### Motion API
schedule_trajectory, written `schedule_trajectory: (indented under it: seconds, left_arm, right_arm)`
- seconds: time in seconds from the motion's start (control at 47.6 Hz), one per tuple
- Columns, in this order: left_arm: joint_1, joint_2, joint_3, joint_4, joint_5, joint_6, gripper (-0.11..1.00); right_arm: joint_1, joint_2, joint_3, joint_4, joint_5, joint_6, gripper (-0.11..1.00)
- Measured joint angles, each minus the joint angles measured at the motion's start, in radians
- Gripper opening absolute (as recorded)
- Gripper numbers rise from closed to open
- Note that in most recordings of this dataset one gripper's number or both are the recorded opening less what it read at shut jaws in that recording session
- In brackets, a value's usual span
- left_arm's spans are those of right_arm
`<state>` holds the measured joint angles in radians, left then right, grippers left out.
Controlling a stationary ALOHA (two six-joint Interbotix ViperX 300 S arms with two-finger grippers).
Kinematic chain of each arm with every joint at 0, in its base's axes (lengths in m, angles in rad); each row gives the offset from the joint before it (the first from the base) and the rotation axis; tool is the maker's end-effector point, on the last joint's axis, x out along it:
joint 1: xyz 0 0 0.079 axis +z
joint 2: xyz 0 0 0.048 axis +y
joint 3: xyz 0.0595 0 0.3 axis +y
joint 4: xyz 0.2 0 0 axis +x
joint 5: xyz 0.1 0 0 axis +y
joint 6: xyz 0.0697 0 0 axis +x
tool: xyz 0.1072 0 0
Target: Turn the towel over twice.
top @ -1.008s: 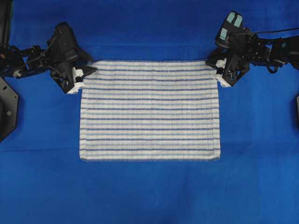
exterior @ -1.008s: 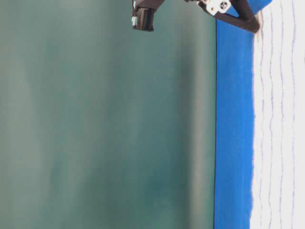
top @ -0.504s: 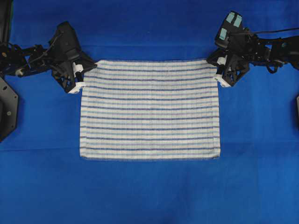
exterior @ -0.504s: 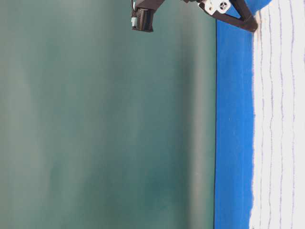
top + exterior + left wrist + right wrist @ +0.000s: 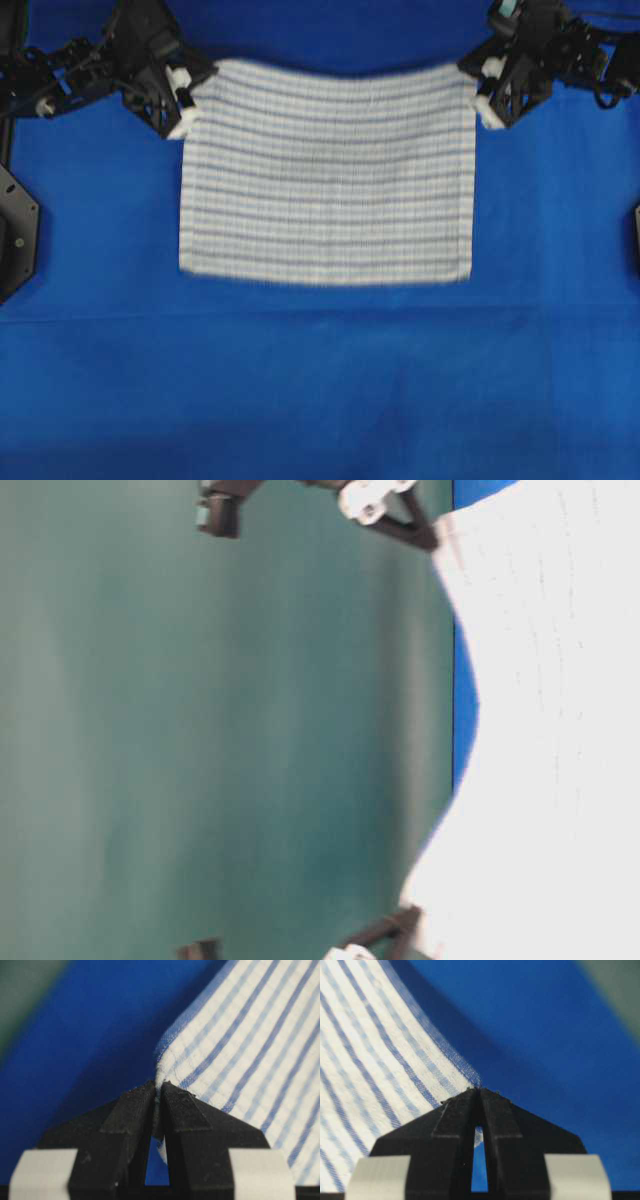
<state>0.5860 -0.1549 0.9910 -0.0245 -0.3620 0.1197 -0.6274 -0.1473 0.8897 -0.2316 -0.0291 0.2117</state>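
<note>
Both my grippers are clamped on cloth: my left gripper pinches one far corner of the big white woven towel with thin dark-blue and light-blue stripes, my right gripper pinches the other. Out from my fingertips the towel hangs between them, top edge sagging in the middle, lower part draping toward the plain blue tablecloth; can't tell if the bottom hem touches it. Looks like I'm early in the first flip. Next I'd guess both arms draw the held edge further toward the far side evenly, keeping it taut.
</note>
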Motion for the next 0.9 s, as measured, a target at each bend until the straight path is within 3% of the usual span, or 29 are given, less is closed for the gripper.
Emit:
schedule_trajectory:
  seconds: [0.147, 0.42, 0.651, 0.903]
  left_arm:
    - [0.037, -0.067, -0.028, 0.002, 0.014, 0.008, 0.04]
    - [0.095, -0.175, -0.066, 0.0, 0.021, 0.101, 0.04]
    - [0.103, -0.19, -0.081, 0.0, -0.037, 0.103, 0.04]
    - [0.103, -0.236, -0.081, 0.0, -0.12, 0.106, 0.04]
  right_arm:
    - [-0.014, -0.035, -0.049, -0.002, 0.034, -0.021, 0.04]
    - [-0.038, -0.083, -0.166, -0.038, 0.117, -0.044, 0.04]
    - [-0.043, -0.101, -0.273, -0.095, 0.21, -0.048, 0.04]
    - [-0.041, -0.137, -0.341, -0.112, 0.249, -0.051, 0.04]
